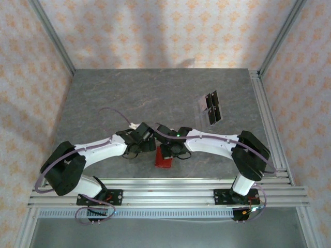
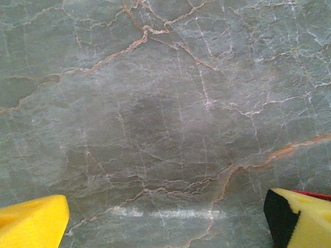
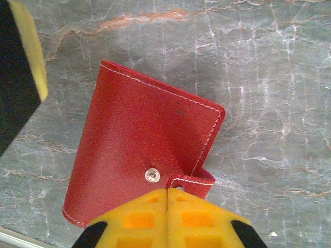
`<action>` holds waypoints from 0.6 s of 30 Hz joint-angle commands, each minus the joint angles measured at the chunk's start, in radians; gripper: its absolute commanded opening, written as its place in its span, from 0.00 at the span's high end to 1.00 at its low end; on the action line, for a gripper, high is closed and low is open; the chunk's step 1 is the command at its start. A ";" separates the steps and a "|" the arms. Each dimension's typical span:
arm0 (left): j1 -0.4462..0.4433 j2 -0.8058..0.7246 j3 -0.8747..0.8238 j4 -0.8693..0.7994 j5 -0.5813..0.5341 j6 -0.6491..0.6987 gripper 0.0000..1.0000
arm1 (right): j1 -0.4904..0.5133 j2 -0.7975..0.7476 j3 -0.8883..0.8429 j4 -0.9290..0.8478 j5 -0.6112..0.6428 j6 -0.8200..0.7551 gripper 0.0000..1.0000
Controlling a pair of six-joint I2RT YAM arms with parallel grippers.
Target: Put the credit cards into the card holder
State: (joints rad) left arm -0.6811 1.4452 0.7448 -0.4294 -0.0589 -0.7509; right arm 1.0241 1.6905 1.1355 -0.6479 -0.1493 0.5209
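Right gripper point(image 3: 166, 209) sits at the bottom centre of the right wrist view, its yellow fingers point(image 3: 139, 219) pressed flat together with no gap, tips at the lower edge of the card holder point(image 3: 145, 139). The red wallet lies folded and tilted on the grey marbled table point(image 3: 269, 103). White stitching runs along its edges, a metal snap stud point(image 3: 152, 175) is bare near its lower middle, and the snap tab point(image 3: 194, 182) is unfastened just right of the stud. The fingertips meet right at that tab; whether any leather is caught between them cannot be told.

Left gripper point(image 2: 165, 222) stands spread wide in the left wrist view. One yellow fingertip point(image 2: 31, 225) is at the lower left of the frame and the other at the lower right, with bare stone between them. A red sliver of the wallet peeks out at the right edge, behind the lower-right fingertip. One of its black-and-yellow fingers also shows in the upper left corner of the right wrist view, near the wallet's top corner.

From overhead, both arms bend inward and meet at the lower centre of the frame. The card holder lies just below the two grippers, close to the table's near edge. The credit cards point(image 1: 211, 107) lie in a small cluster right of centre, in a clear stand on the stone, well apart from the wallet and both grippers.
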 commanded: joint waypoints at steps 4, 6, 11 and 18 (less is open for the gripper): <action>-0.017 0.066 -0.014 0.013 0.002 -0.033 0.02 | -0.005 0.026 -0.012 0.052 -0.030 0.016 1.00; -0.018 0.077 -0.021 0.020 0.005 -0.043 0.02 | -0.005 0.036 -0.010 0.056 -0.035 0.015 1.00; -0.018 0.086 -0.032 0.035 0.007 -0.051 0.03 | -0.005 0.052 -0.010 0.069 -0.048 0.016 1.00; -0.018 0.089 -0.031 0.037 0.004 -0.050 0.03 | -0.006 0.071 -0.011 0.077 -0.052 0.016 1.00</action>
State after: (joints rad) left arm -0.6846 1.5150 0.7345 -0.4149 -0.0582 -0.7853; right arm 1.0241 1.7252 1.1336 -0.5888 -0.2031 0.5236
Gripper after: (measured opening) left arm 0.971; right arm 0.040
